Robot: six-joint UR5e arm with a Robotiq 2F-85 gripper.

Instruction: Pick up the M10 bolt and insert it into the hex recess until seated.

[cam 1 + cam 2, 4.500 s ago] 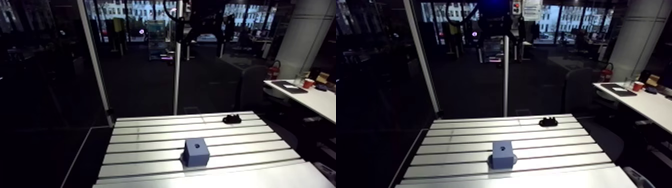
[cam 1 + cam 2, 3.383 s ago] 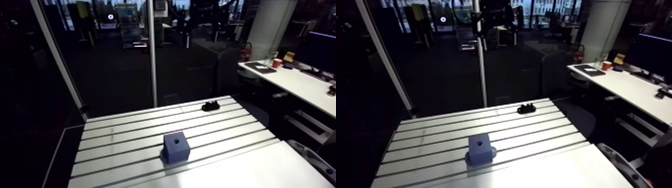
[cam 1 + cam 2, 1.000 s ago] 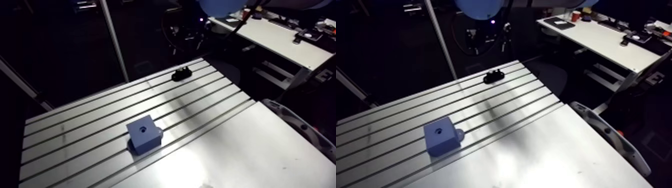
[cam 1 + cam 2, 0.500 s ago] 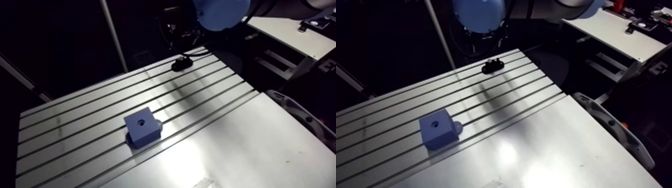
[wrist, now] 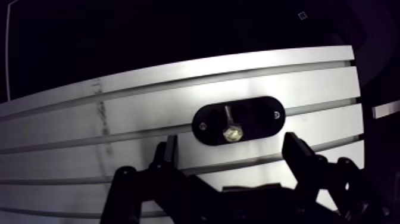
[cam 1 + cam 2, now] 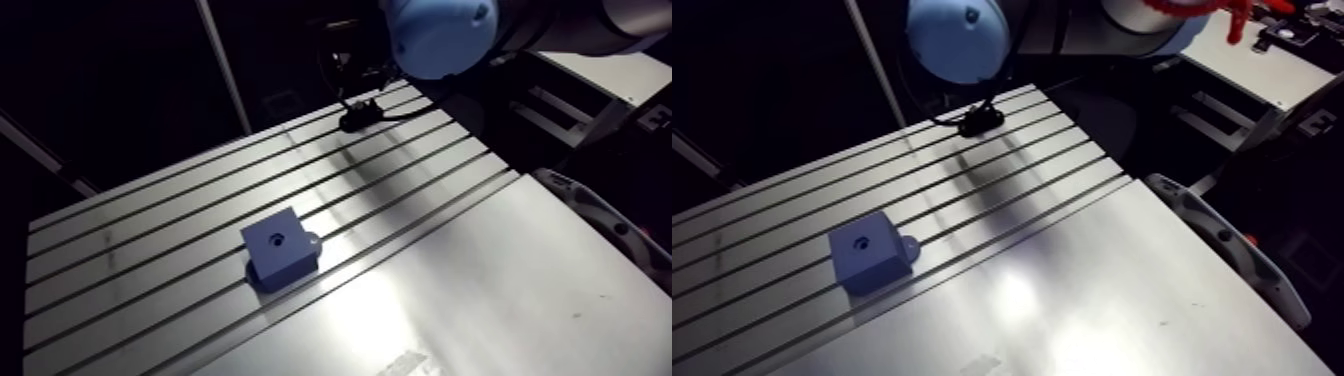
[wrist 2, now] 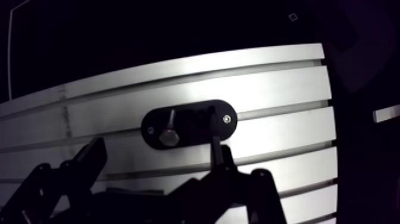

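Note:
The M10 bolt (image 5: 231, 128) stands with its hex head up in a black oval holder (image 5: 238, 121) at the slotted table's far end. My gripper (image 5: 232, 145) hovers above it, open, with one finger (image 5: 171, 149) on each side of the holder and nothing between them. The bolt's head sits roughly midway between the fingers. In the arm view the holder (image 6: 360, 118) lies under the arm's light-blue wrist cap (image 6: 440, 35). The blue block (image 6: 280, 250) with its dark recess on top stands mid-table, well apart from the holder.
The slotted aluminium table (image 6: 150, 230) gives way to a smooth plate (image 6: 470, 290) at the near right. A pale curved part (image 6: 1222, 245) runs past the table's right edge. Just beyond the holder, the table's far edge drops to a dark floor. A slim post (image 6: 222, 60) stands behind.
The arm has swung down over the table's far end, and its wrist cap now looms above the holder. The view has tilted down with it. Block and holder have stayed put.

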